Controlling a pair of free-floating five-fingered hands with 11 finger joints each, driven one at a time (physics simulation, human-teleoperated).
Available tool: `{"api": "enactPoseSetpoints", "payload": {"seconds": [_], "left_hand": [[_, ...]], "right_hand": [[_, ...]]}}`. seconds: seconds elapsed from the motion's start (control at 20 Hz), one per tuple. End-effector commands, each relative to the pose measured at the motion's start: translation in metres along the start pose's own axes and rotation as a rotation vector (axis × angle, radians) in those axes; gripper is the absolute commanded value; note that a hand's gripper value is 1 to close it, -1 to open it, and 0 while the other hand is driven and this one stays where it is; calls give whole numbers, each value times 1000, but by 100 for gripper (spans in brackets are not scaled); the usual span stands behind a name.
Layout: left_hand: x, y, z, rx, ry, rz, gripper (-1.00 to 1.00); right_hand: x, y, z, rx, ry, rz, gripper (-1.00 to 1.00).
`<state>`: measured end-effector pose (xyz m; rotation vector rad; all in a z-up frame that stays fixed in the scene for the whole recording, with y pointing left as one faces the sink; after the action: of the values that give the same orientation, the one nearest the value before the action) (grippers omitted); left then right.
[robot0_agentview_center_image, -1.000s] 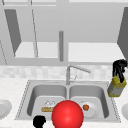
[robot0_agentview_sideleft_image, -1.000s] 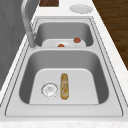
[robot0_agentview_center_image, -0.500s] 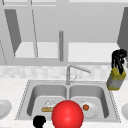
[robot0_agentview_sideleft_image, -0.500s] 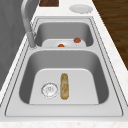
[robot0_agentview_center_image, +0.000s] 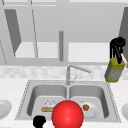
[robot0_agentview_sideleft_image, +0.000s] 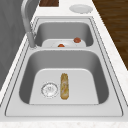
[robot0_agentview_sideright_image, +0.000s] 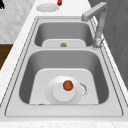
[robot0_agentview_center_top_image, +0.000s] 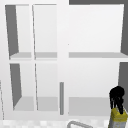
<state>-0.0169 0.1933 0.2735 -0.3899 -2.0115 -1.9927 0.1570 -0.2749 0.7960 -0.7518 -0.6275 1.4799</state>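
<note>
Front view: the right hand (robot0_agentview_center_image: 117, 47), at the right edge of the frame, grips the top of a yellow bottle (robot0_agentview_center_image: 114, 70) with fingers curled down over its neck, so the bottle hangs upright above the counter. The left hand (robot0_agentview_center_image: 39, 121) sits at the lower edge beside a red ball (robot0_agentview_center_image: 67, 114); its fingers cannot be made out.

Left side view: a bread roll (robot0_agentview_sideleft_image: 64, 85) lies beside the drain (robot0_agentview_sideleft_image: 49, 89), lower centre.

Right side view: a tomato (robot0_agentview_sideright_image: 68, 85) rests on a plate (robot0_agentview_sideright_image: 60, 95).

Upper view: the right hand and bottle appear lower right, before the open cabinet (robot0_agentview_center_top_image: 37, 55).
</note>
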Motion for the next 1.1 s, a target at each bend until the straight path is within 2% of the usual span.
{"api": "enactPoseSetpoints", "payload": {"seconds": [0.0,0.55,1.05], "left_hand": [[0,0,0,0,0,0,0],[0,0,0,0,0,0,0],[0,0,0,0,0,0,0]], "right_hand": [[5,-24,20,-1,27,0,100],[26,-93,71,8,44,1,100],[68,-168,84,29,69,23,100]]}}
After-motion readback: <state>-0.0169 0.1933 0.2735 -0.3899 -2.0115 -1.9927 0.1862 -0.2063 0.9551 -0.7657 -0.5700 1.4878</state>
